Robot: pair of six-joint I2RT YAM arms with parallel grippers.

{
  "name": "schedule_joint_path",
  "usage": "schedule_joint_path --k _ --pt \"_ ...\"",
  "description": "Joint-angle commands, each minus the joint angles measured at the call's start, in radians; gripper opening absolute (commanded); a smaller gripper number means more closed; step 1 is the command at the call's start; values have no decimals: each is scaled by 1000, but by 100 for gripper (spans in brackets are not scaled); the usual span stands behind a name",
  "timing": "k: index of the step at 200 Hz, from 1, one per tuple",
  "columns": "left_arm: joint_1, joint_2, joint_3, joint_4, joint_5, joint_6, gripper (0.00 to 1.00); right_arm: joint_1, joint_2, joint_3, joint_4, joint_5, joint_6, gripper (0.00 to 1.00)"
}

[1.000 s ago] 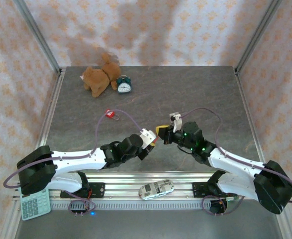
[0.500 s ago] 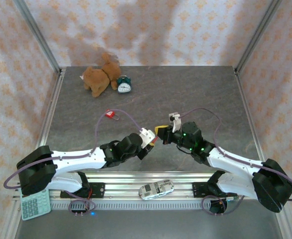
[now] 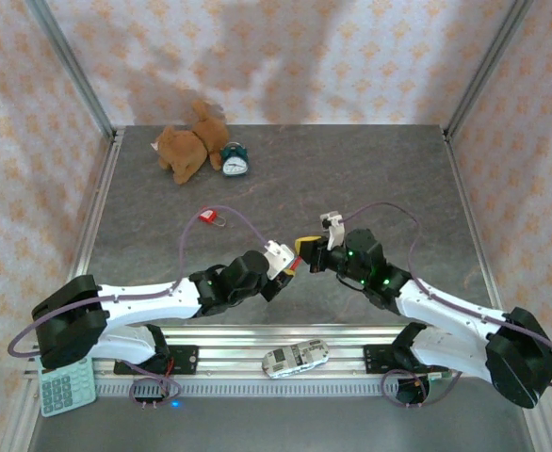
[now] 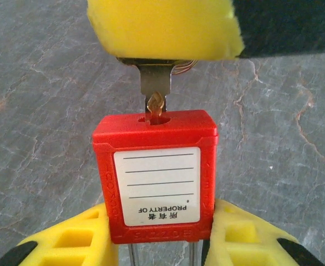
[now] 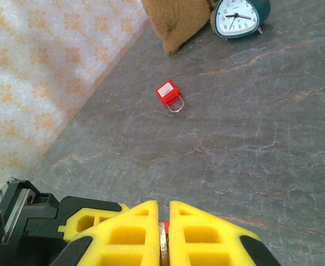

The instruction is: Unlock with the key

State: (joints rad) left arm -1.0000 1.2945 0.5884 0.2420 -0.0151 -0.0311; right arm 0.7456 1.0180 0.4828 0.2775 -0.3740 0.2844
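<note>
Currently the right gripper [image 5: 163, 233] is clenched on the key [image 4: 155, 91], whose tip sits at the keyway of the red padlock [image 4: 154, 172]. The left gripper [image 4: 157, 246], directly opposite, pinches that padlock by its sides. Pickup and alignment look done; pushing the blade fully in and turning it remain.

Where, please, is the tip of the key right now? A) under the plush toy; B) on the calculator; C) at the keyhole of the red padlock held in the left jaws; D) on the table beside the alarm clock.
C: the left wrist view shows the key, held by the right gripper, with its tip at the keyhole of the red padlock clamped in the left gripper.
</note>
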Motion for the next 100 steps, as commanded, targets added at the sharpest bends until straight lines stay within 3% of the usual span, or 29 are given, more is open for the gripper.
schedule_joint_path --k 1,43,100 --pt "23 -20 47 306 -48 -43 30 51 -12 5 -170 -104 -37 9" --pt "20 -3 38 346 -19 -36 28 51 -41 27 -201 -55 -43 9" --pt "20 -3 7 402 -22 0 29 51 -17 93 -274 -91 -88 9"
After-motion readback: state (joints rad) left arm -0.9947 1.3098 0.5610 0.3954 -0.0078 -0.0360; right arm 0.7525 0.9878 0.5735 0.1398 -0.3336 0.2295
